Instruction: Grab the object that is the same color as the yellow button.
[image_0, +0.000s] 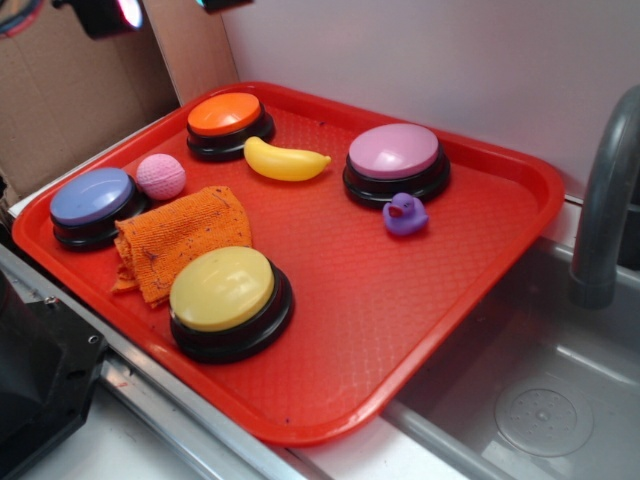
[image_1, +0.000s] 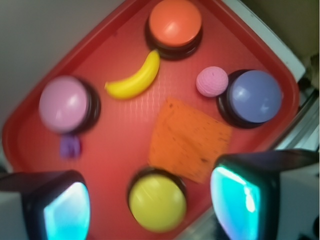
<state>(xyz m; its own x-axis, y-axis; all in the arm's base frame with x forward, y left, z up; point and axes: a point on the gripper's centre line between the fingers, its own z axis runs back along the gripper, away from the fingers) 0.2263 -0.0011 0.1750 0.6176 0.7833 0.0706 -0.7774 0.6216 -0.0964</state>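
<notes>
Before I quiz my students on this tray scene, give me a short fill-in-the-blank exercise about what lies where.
1. The toy banana lies between the orange button and the ____ button.
2. The purple duck sits just in front of the ____ button.
3. The orange cloth has one corner tucked under the ____ button.
4. The pink ball rests against the ____ button.

Missing words: pink; pink; yellow; blue

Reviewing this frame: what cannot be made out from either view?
- Gripper: wrist view cuts off its fingers at the bottom edge; exterior view shows only dark parts at the top edge.
- Purple duck: blurred in the wrist view.
- Yellow button base: wrist view shows only part of it.
- Faucet: cropped at the exterior view's right edge.
</notes>
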